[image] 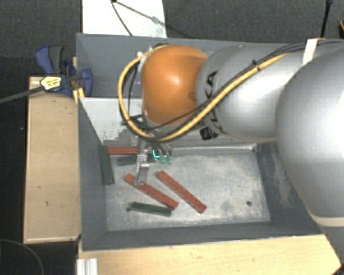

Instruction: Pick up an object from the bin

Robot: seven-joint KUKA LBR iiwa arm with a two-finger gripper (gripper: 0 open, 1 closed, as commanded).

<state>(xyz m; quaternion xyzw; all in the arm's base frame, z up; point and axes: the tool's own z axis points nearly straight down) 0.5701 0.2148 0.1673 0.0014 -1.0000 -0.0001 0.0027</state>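
We judge the pick as barely begun: nothing is lifted, and every piece we can see rests on the floor of the bin (235, 179). The gripper (142, 175) hangs low in the left half, below the orange wrist cover (169, 85). Its tip is at or just above the far left end of a red stick (153, 192) that runs slantwise toward the near right. We cannot tell whether it touches that stick, nor whether it is spread or pressed together; from here it reads as one narrow grey shape. A second red stick (182, 192) lies just right of the first, and a dark green stick (151, 208) lies nearer to us. A third red stick (121, 151) lies farther off to the left. What remains, in our judgement, is the closing on a stick and the lift
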